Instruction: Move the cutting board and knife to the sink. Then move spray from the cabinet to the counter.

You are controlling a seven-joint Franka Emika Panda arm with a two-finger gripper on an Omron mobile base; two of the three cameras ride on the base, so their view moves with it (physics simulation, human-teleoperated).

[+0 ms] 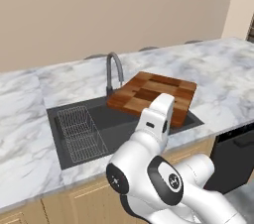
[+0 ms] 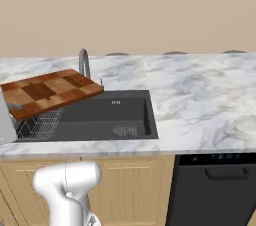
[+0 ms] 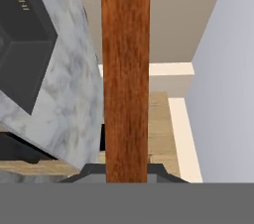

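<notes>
A plain beige wall backs a long white marble counter (image 1: pixel 218 69) with light wood fronts beneath, and a dark grey sink (image 1: pixel 124 121) is set into it with a wire rack (image 1: pixel 79 131) in its left part and a dark arched faucet (image 1: pixel 114 72) at the rear rim. The checkered cutting board (image 1: pixel 154 96) hangs above the basin, held roughly level and slightly tilted, clear of the counter in the right base view, where its underside stands above the rack end of the sink. That lifted pose fits a carry: judged from the task, the board is being brought over the basin to be set down inside, and holding it by one edge lets the far end swing out over the opening first. The white arm reaches forward over the counter's front edge to the board's near side. In the hand view the gripper (image 3: pixel 126 173) is closed tight on the board, whose brown edge runs straight up from between the two dark finger tips (image 3: pixel 89 172), so the board is pinched by its thin side and nothing else is touched. The board has not yet reached the sink floor.
</notes>
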